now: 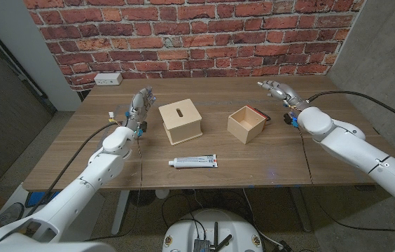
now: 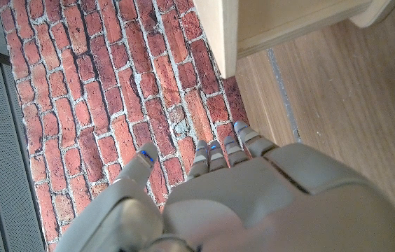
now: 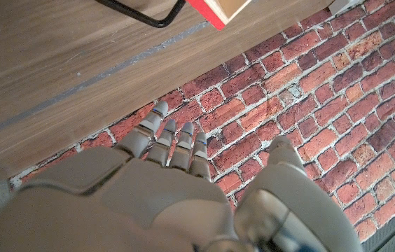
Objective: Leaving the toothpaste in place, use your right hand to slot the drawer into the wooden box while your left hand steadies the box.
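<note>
Sitting left of centre in the head view, on a wooden table [image 1: 267, 157] before a red brick wall [image 1: 197, 35]: a pale wooden box [image 1: 180, 122], closed on top save for a short dark slot in its lid, its open side not made out from above. Just right of centre, well apart from the box: the drawer [image 1: 246, 124], an open-topped tray of the same pale wood, hollow upward, with a strip of red along its far edge. Lower centre, in front of both and touching neither: the toothpaste [image 1: 193, 162], a white tube lying on its side, cap toward picture left, with red and dark printing at its right end too small to read. No brand or lettering legible anywhere. At left of the box, apart from it: the left hand [image 1: 140, 102], raised above the table, fingers loosely apart, grasping nothing. In the upper right, beyond the drawer and clear of it: the right hand [image 1: 276, 88], likewise released, fingers spread and holding nothing. At the table's far left corner, against the wall: a white power strip [image 1: 108, 79]. In the left wrist view: a pale edge of the box close to the fingertips [image 2: 243, 131] but not touching them.
</note>
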Available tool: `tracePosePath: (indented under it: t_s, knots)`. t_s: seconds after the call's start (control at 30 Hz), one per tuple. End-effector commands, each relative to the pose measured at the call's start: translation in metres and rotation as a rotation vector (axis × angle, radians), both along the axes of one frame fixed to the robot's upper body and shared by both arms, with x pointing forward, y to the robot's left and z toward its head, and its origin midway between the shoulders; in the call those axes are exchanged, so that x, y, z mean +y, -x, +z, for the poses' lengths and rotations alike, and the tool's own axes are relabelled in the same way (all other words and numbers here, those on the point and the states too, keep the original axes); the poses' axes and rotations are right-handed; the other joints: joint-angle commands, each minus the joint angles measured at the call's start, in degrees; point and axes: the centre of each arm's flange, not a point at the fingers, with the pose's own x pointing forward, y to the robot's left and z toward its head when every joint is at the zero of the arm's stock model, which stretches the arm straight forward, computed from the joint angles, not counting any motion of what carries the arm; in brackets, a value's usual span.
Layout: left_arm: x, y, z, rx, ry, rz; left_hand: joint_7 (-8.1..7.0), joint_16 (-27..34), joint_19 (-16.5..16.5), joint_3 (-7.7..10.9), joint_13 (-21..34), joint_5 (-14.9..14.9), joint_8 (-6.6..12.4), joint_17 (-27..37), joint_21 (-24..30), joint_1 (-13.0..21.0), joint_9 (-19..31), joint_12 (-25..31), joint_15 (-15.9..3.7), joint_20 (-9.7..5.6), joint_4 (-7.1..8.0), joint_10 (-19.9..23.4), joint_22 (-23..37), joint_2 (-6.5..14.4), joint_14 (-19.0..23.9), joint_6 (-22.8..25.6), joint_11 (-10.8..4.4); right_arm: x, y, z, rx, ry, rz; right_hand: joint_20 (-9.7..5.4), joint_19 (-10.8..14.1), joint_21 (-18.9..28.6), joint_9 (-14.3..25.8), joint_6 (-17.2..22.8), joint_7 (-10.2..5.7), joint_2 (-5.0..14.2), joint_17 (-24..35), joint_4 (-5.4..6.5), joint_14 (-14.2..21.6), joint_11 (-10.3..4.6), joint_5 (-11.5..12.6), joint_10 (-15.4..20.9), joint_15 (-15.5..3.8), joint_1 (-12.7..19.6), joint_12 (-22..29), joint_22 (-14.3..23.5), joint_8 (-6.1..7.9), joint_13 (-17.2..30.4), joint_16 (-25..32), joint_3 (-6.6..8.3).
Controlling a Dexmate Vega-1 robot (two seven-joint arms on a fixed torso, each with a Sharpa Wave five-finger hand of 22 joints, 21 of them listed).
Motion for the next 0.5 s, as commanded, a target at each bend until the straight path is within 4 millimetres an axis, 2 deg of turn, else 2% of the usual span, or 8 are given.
tracePosePath:
  t_s: [0.03,0.1,0.37,0.47,0.5]
  knots:
    - [-0.002,-0.002,-0.001,0.005,0.007,-0.005,-0.19,0.18,-0.25,0.18,0.09,0.19,0.01,0.03,-0.02,0.45,0.26,0.04,0.06,-2.84,-0.38,0.19,0.15,3.46,0.46,0.25,0.05,0.008,0.01,0.01,0.049,0.151,-0.115,1.63,-0.55,-0.33,0.33,0.25,0.36,-0.37,-0.22,-1.26,0.68,-0.02,-0.52,0.43,0.41,2.17,0.42,0.25,0.45,0.22,0.45,0.47]
    - [-0.001,-0.001,-0.002,0.004,0.01,-0.004,-0.18,0.18,-0.23,0.2,0.09,0.18,0.02,0.03,0.02,0.49,0.26,0.06,0.04,-2.8,-0.46,0.26,0.15,3.5,0.49,0.28,0.03,0.01,0.011,0.011,0.056,0.166,-0.131,2.85,-1.27,-0.44,0.41,0.45,0.12,-0.47,-0.43,-2.16,1.26,-0.03,-0.77,0.39,0.93,3.51,0.45,0.27,0.62,0.33,0.69,0.93]
    - [-0.002,-0.001,-0.005,0.008,0.015,-0.004,-0.15,0.22,-0.14,0.28,0.09,0.18,0.03,0.03,0.13,0.58,0.27,0.08,0.1,-2.81,-0.64,0.4,0.16,3.66,0.73,0.34,0.06,0.021,0.014,0.019,0.087,0.265,-0.187,4.79,-1.1,-0.07,0.57,1.78,0.66,-0.8,-0.73,-3.41,3.36,0.22,-0.63,1.29,2.47,6.47,0.87,0.29,1.25,0.61,1.55,1.94]
    - [-0.003,-0.001,-0.006,0.011,0.017,-0.006,-0.14,0.22,-0.16,0.32,0.09,0.18,0.04,0.04,0.15,0.61,0.27,0.11,0.09,-2.81,-0.69,0.5,0.16,3.73,0.78,0.38,0.04,0.025,0.015,0.022,0.103,0.293,-0.209,5.59,-0.63,0.12,0.65,1.92,0.89,-1.17,-0.81,-3.72,4.28,0.91,-0.35,1.87,3.57,7.88,1.15,0.29,1.34,0.83,1.92,2.37]
    - [-0.003,-0.001,-0.007,0.011,0.018,-0.006,-0.12,0.23,-0.16,0.33,0.09,0.18,0.04,0.04,0.16,0.61,0.27,0.1,0.12,-2.82,-0.7,0.48,0.16,3.74,0.83,0.39,0.06,0.026,0.016,0.023,0.108,0.302,-0.213,6.52,-0.36,0.21,0.7,1.91,1.0,-1.42,-0.81,-3.82,4.71,1.38,-0.19,2.16,3.89,8.72,1.31,0.29,1.38,0.99,2.11,2.61]
